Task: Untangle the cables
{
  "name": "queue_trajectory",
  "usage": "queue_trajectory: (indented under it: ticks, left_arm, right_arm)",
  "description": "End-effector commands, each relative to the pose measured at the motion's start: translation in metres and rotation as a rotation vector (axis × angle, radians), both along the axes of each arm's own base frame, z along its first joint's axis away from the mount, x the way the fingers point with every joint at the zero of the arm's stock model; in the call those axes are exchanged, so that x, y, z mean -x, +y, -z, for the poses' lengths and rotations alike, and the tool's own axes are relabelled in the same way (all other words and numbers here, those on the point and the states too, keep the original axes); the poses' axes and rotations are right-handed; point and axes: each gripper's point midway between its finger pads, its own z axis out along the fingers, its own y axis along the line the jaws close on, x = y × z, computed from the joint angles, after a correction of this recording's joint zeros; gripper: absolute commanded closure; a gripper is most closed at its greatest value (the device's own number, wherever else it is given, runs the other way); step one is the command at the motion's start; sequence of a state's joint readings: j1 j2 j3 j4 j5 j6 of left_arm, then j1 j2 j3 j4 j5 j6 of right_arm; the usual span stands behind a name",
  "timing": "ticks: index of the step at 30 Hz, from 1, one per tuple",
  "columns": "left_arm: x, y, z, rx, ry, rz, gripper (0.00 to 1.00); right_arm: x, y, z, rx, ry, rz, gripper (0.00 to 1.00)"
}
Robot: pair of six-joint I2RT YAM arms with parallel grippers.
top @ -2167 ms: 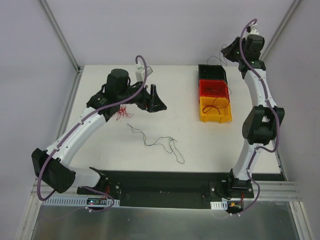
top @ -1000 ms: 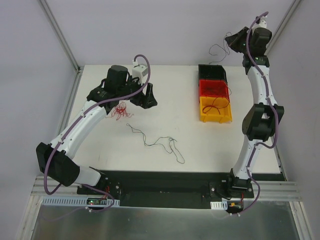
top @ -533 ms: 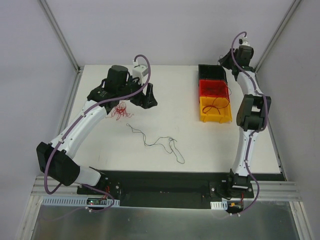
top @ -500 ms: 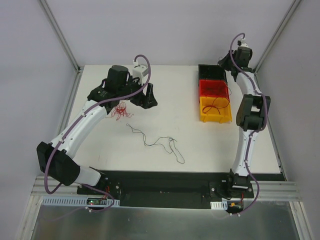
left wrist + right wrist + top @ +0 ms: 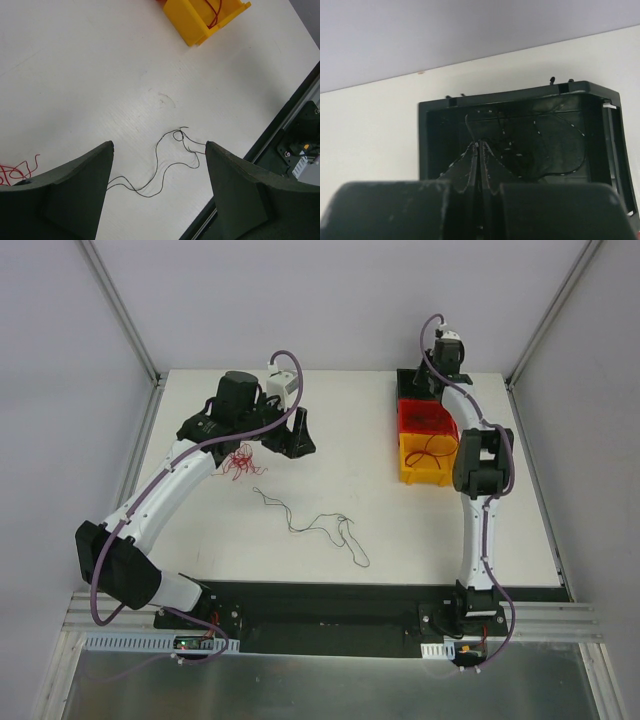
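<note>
A: What stands around the white table (image 5: 400,530)?
B: Pale lilac walls (image 5: 340,300) on three sides, and aluminium posts (image 5: 118,308) at both back corners.
A: And the light?
B: Soft and even

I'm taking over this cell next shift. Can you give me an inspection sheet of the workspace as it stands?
Surface: white table, matte.
Job's things: red tangle beside the left gripper; loose black cable mid-table.
Clutter: yellow bin with a red wire; red bin with red strands; black bin with black wires.
Grippers: left gripper open above the table, holding nothing; right gripper over the black bin, fingers shut, a thin black cable seemingly pinched at the tips.
Cables: purple harness cables run along both arms; no snag seen.
Surroundings: pale walls, metal frame posts.
</note>
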State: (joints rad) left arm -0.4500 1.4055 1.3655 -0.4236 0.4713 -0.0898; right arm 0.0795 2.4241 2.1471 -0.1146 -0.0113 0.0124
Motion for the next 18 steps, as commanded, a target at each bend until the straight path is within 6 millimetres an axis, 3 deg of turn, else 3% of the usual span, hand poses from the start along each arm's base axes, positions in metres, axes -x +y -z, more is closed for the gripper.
queue_trajectory:
  ticks: [1, 3, 6, 11, 15, 18]
  left_arm:
    - [0.001, -0.001, -0.016, 0.035, -0.050, 0.010, 0.27]
    - [0.001, 0.000, -0.018, 0.037, -0.059, 0.007, 0.27]
    - [0.002, 0.000, -0.018, 0.039, -0.058, 0.006, 0.27]
    - [0.003, 0.000, -0.018, 0.042, -0.057, 0.006, 0.26]
    - [0.003, 0.002, -0.021, 0.041, -0.069, -0.003, 0.26]
    - [0.005, 0.002, -0.023, 0.047, -0.071, -0.003, 0.26]
  right_arm:
    - [-0.001, -0.022, 0.009, 0.069, 0.051, 0.036, 1.00]
    - [0.001, -0.019, 0.006, 0.053, 0.051, 0.025, 0.99]
    - [0.002, -0.010, -0.015, 0.030, 0.030, -0.022, 0.85]
    - [0.010, -0.014, -0.056, 0.062, 0.000, -0.032, 0.61]
    - [0.033, -0.018, -0.089, 0.086, 0.012, -0.026, 0.47]
    - [0.064, -0.016, -0.118, 0.130, 0.021, -0.028, 0.36]
